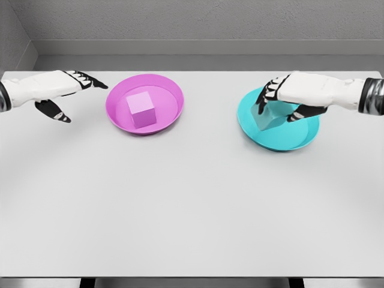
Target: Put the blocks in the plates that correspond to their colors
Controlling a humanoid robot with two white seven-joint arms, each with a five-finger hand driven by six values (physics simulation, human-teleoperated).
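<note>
A pink block (141, 108) lies inside the pink plate (170, 90) at the table's left centre. My left hand (72, 90) hovers just left of that plate with fingers spread, holding nothing. A cyan block (271, 115) sits in the cyan plate (300, 139) on the right, partly hidden under my right hand (277, 102). The right hand's fingers and thumb wrap around the cyan block from above.
The white table (192, 204) stretches wide toward the front edge. A grey wall runs behind the table's far edge.
</note>
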